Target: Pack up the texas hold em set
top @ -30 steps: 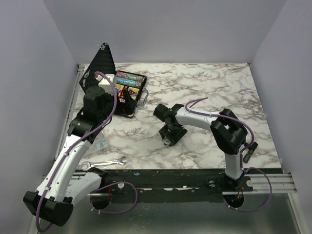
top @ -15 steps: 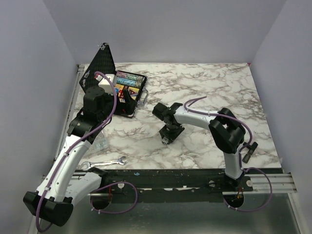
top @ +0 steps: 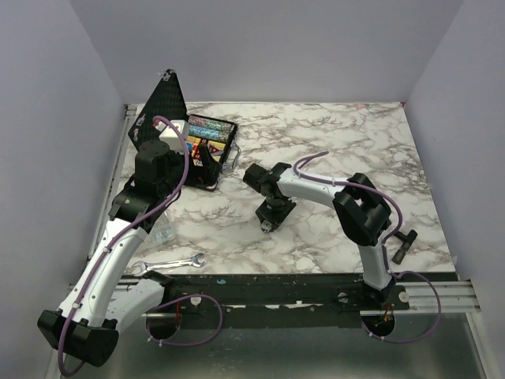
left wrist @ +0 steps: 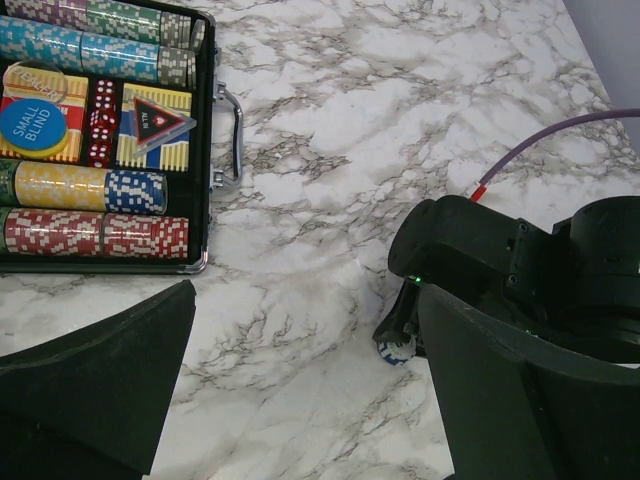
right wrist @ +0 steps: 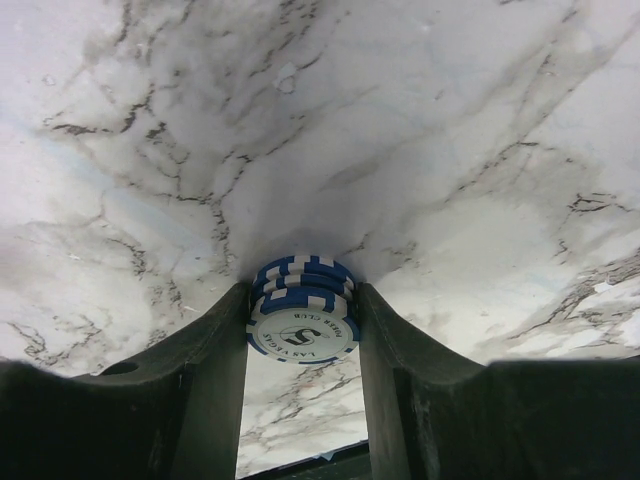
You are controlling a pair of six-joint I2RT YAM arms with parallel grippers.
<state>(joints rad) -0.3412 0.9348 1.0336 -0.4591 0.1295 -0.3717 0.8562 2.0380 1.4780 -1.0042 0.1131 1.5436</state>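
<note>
The black hinged case (top: 223, 155) lies open at the back left, lid (top: 162, 106) upright. In the left wrist view its tray (left wrist: 203, 150) holds rows of multicoloured chips (left wrist: 90, 185), a yellow-blue card box (left wrist: 128, 148), a dark red triangle (left wrist: 160, 120) and a round blue chip (left wrist: 32, 122). My left gripper (left wrist: 308, 300) hangs open over bare table just in front of the case. My right gripper (right wrist: 303, 300) is shut on a short stack of blue-and-white chips (right wrist: 303, 310) at mid-table (top: 268, 223), down at the marble. That stack (left wrist: 395, 350) shows under the right arm.
A silver wrench (top: 168, 264) lies near the front left edge, and a small clear piece (top: 163, 234) sits beside the left arm. The case's metal handle (left wrist: 232, 135) faces the table's middle. Walls close in the left, back and right sides.
The right gripper's fingers have closed onto the blue chip stack, and the right arm has shifted slightly left. The left arm has not moved.
</note>
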